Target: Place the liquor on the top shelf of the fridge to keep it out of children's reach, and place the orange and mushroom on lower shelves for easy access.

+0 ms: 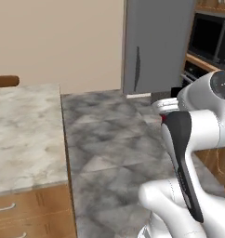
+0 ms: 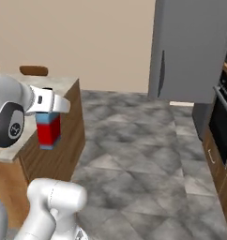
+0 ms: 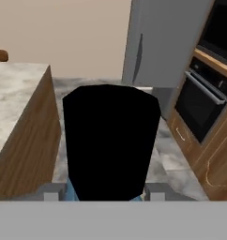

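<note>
My gripper (image 3: 103,193) is shut on the liquor (image 2: 49,130), a flat-sided bottle with a blue body and a red band around its middle. The bottle hangs upright in the air beside the island's wooden end. In the hand view its black cap (image 3: 110,140) fills the middle, with blue slivers beside my fingertips (image 3: 51,192). The fridge (image 2: 195,47) stands ahead across the floor, a tall grey cabinet with its door closed (image 1: 156,46), so the top shelf and the lower shelves are hidden. The orange and the mushroom are out of view.
A marble-topped island (image 1: 26,130) with wooden sides (image 3: 26,140) lies to the left. A wall oven stack (image 3: 202,103) in brown cabinets lines the right side. Grey tiled floor (image 2: 134,140) stretches between me and the fridge. A brown chair back (image 2: 33,70) peeks over the island.
</note>
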Motion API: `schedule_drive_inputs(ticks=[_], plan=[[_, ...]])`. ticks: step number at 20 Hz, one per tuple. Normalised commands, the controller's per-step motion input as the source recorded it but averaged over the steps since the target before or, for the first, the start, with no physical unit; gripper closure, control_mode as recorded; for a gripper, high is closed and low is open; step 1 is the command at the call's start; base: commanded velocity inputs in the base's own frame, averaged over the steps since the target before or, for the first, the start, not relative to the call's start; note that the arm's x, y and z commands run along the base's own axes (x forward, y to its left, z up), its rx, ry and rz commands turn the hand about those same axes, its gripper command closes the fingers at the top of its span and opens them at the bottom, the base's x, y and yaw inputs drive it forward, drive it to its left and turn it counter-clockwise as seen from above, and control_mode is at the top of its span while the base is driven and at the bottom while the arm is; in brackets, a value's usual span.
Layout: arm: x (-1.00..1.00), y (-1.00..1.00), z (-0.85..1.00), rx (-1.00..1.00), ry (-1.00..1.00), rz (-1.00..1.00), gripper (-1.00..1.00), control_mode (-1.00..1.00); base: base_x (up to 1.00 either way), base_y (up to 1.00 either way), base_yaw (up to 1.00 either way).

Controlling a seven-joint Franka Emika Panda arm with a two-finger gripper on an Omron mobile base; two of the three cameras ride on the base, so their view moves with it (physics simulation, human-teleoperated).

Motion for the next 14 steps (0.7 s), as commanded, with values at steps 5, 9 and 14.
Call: schedule_drive_inputs(ticks=[5, 9, 14], plan=[[0.00, 0.00, 0.00, 0.00, 0.00, 0.00, 1.00, 1.00, 0.84, -0.91, 0.18], [0.00, 0.00, 0.00, 0.00, 0.00, 0.00, 1.00, 1.00, 1.00, -0.52, 0.38], [0.00, 0.00, 0.00, 0.00, 0.00, 0.00, 1.00, 1.00, 1.00, -0.28, 0.40]])
